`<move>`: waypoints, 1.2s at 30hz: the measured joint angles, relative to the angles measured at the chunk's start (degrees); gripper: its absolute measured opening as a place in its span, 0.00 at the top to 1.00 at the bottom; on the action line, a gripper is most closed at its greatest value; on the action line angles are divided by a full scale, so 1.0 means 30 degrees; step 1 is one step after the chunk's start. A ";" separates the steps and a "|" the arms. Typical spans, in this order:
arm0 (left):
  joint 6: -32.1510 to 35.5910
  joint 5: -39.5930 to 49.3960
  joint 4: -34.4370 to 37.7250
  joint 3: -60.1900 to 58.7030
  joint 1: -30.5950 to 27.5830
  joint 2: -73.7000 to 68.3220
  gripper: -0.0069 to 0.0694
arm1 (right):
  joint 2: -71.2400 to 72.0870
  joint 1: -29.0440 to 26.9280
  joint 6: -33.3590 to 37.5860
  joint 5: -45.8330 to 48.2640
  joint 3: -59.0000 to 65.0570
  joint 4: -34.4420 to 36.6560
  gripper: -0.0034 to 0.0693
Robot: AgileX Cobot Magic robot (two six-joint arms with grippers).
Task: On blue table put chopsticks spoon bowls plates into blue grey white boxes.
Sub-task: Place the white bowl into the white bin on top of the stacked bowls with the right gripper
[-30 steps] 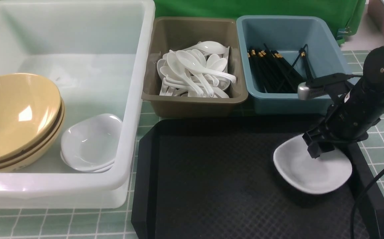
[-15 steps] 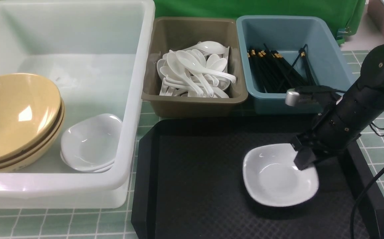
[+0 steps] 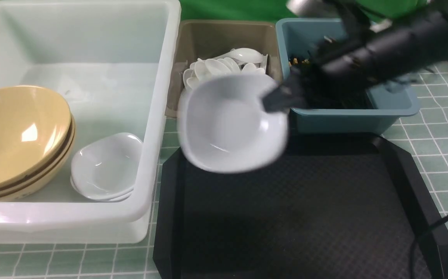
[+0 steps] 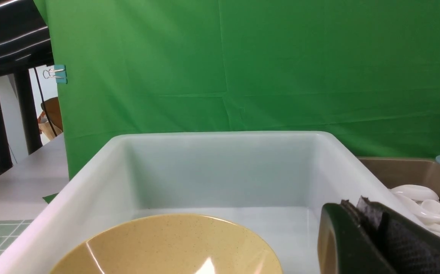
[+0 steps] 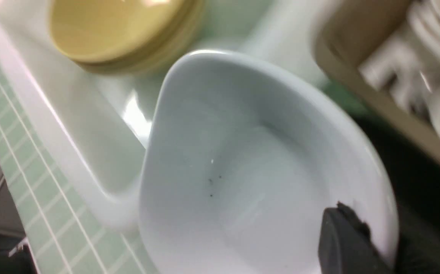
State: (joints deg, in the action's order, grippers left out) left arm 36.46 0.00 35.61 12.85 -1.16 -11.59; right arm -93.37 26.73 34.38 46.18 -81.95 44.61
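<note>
Right arm (image 3: 386,46) first: a thick matte black tube, smeared by blur. A silver-grey housing (image 3: 305,6) sits just behind the right gripper (image 3: 277,101), and a small white label (image 3: 380,25) sits farther back along the arm. The gripper itself narrows to a dark wedge. Up close, its finger (image 5: 343,243) is charcoal with a ragged, frayed edge. Well away from it runs a thin black cable (image 3: 440,221). Now the left gripper (image 4: 360,232): a smooth, glossy black rounded shell backed by a coarse, woven-looking pad (image 4: 406,243) with a jagged tip.
</note>
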 joint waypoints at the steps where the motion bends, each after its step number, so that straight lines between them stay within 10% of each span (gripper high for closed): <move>1: 0.0019 0.0000 0.0000 0.0000 0.0000 0.0000 0.91 | -0.0444 0.0901 -0.0214 -0.0593 -0.0893 -0.0317 0.85; 14: 0.0035 0.0000 0.0000 0.0000 0.0000 0.0000 0.91 | -1.1444 0.5921 -1.0136 0.4475 -1.7660 -1.1744 0.85; 36: 0.0018 -0.0231 0.0000 0.0000 0.0000 0.0000 0.91 | -1.6303 0.6738 -1.2693 0.5304 -2.2354 -1.3037 0.76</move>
State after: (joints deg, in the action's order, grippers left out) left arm 36.51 -0.69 35.61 12.85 -1.16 -11.59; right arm -142.28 46.95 -3.70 62.09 -149.01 5.50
